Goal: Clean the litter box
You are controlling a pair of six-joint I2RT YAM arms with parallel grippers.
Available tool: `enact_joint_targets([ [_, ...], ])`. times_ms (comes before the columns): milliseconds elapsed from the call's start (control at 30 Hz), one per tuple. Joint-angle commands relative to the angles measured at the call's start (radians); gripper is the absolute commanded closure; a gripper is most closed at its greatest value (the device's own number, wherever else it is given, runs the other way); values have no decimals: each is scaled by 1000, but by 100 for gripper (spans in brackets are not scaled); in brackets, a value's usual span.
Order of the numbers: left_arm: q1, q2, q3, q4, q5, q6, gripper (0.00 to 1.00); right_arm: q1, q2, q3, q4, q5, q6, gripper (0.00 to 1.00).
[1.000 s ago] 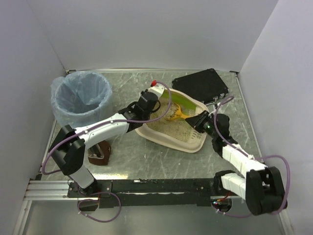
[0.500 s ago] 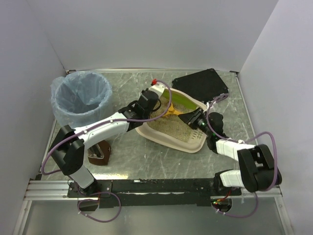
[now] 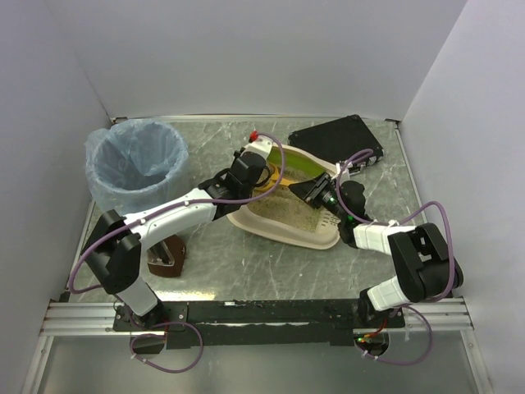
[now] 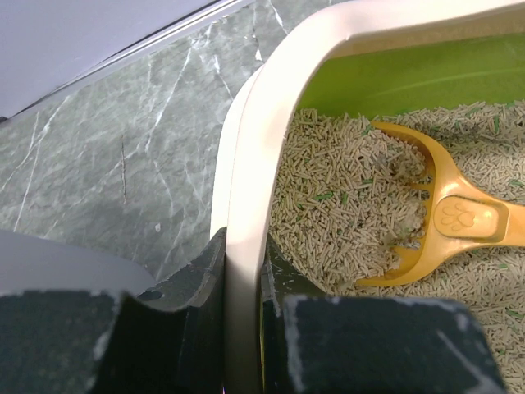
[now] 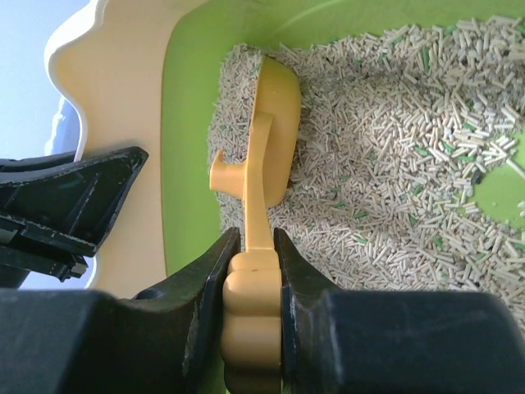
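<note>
Arms are pictured at a grey marbled table (image 3: 246,267). Nearest the bases, a small brown object (image 3: 168,258) is seen lying beside the left arm (image 3: 131,271). Toward the middle of the table the litter box (image 3: 283,235) is placed, a beige tray with a lime-green inner wall, filled with pale pellets (image 4: 344,197). Its left rim is clamped by the left gripper (image 3: 256,164); in the left wrist view one finger is shown outside the rim and the other inside, both pressed against the plastic. From the right the box is reached by the right gripper (image 3: 310,191), whose fingers are closed tight on the handle of a yellow scoop (image 5: 271,139). The scoop is seen edge-on in the right wrist view, its slotted head lowered into the pellets close to the green wall. In the left wrist view the head is shown heaped with pellets, and a paw print is moulded on its neck. Farther back, a round bin (image 3: 107,185) lined with a blue bag is stood at the far left, apart from the box. A black case (image 3: 336,141) is laid at the far right, near the box's far end.
</note>
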Motion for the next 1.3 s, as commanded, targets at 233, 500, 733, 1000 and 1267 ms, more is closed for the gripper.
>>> enact_joint_targets([
  [233, 102, -192, -103, 253, 131, -269, 99, -35, -43, 0, 49, -71, 42, 100],
  [500, 116, -197, -158, 233, 96, -294, 99, -72, -51, -30, 104, -133, 103, 100],
  [733, 154, -197, -206, 232, 120, -352, 99, -101, -40, -66, 227, -193, 197, 100],
  [1000, 205, -238, -312, 326, 273, -389, 99, -179, -146, -95, 213, -277, 223, 100],
  [1267, 234, -241, -356, 382, 364, -388, 99, -279, -202, -163, 316, -415, 343, 100],
])
